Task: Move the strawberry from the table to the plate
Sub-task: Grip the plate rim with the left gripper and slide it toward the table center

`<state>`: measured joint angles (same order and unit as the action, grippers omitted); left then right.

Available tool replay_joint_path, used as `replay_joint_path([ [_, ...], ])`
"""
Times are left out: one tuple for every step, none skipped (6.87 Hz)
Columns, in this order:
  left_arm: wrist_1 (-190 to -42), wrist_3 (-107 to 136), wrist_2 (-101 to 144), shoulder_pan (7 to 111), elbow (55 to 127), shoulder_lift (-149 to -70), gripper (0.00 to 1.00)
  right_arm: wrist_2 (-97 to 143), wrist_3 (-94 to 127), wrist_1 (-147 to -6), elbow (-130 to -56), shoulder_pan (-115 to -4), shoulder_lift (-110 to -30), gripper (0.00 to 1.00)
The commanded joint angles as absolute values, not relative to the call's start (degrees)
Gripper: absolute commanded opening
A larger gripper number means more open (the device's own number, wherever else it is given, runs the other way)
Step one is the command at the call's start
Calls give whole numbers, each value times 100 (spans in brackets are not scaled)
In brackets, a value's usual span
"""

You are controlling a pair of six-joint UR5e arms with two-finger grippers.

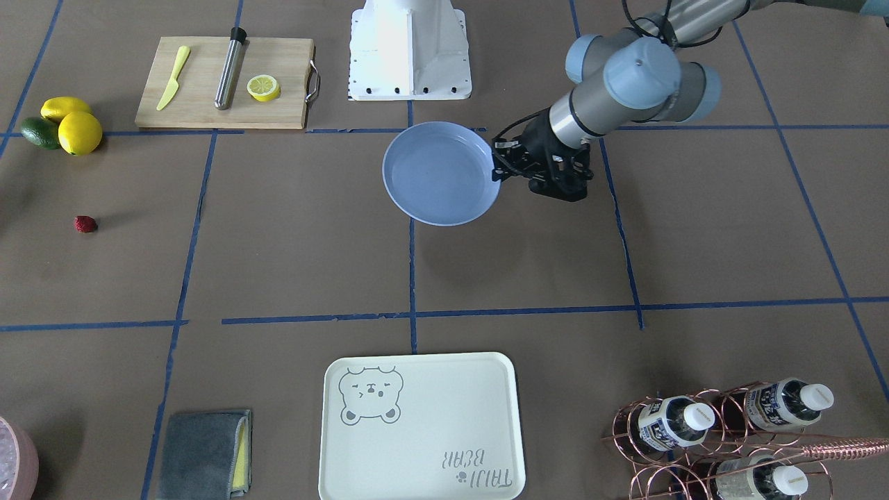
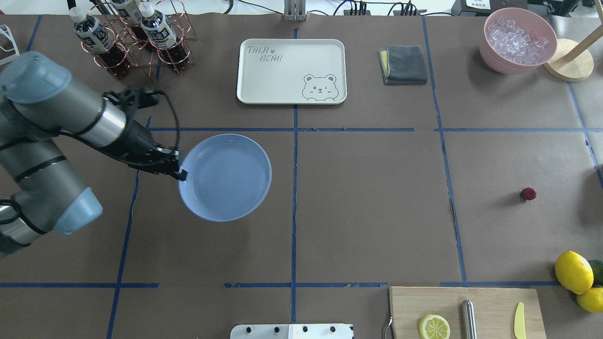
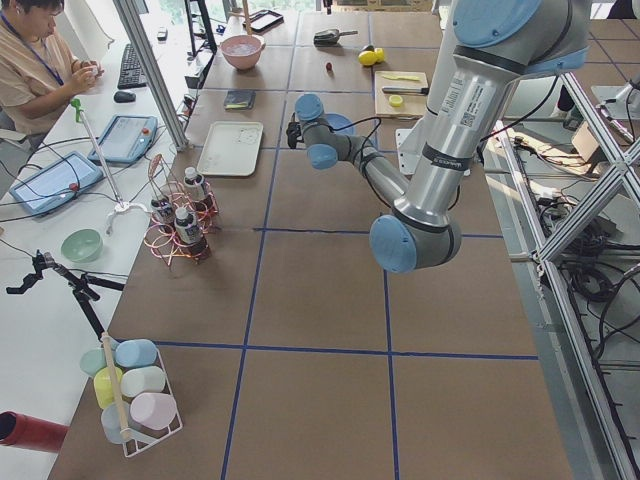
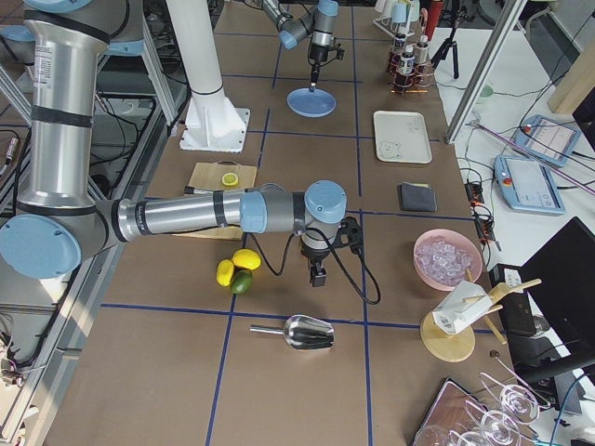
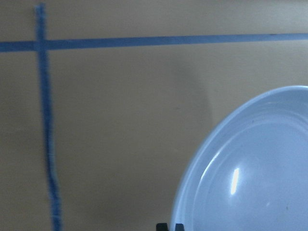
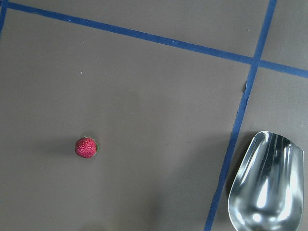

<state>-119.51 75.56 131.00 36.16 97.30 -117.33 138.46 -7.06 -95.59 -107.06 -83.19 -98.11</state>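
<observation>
The strawberry (image 1: 85,223) (image 2: 528,193) lies alone on the brown-paper table (image 2: 377,212), far out on my right side. It also shows low and left in the right wrist view as a small red strawberry (image 6: 86,147). My left gripper (image 2: 180,172) (image 1: 497,173) is shut on the rim of the light-blue plate (image 2: 225,177) (image 1: 441,173), which casts a shadow beneath it. The plate (image 5: 250,168) is bare inside. My right gripper (image 4: 318,277) hangs over the table beside the lemons. Whether it is open or shut I cannot tell.
A cutting board (image 2: 464,310) carries a lemon half, a steel tube and a yellow knife. Two lemons (image 2: 573,272) and an avocado lie near it. A bear tray (image 2: 291,70), grey cloth (image 2: 404,64), bottle rack (image 2: 134,40), ice bowl (image 2: 517,40) and metal scoop (image 6: 267,187) stand around.
</observation>
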Motion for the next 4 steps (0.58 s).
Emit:
replay_joint_path([
  [-11979,7752,12650,3279,9196,-12119,0,13843,-703,-9422,-10731,-8140,-9817,100],
  [-11988,7761,12447,3113,9159,-12129,0,13860,-790,-9413,-10740,-8139,-9835,100],
  [-11988,7761,12332,2998,9097,-12181,0,13904,-774,-9413,-10827,-8139,-9922,100],
  [-11988,7761,12288,2954,8966,-12182,0,14113,-695,-9422,-10811,-8139,-9923,100],
])
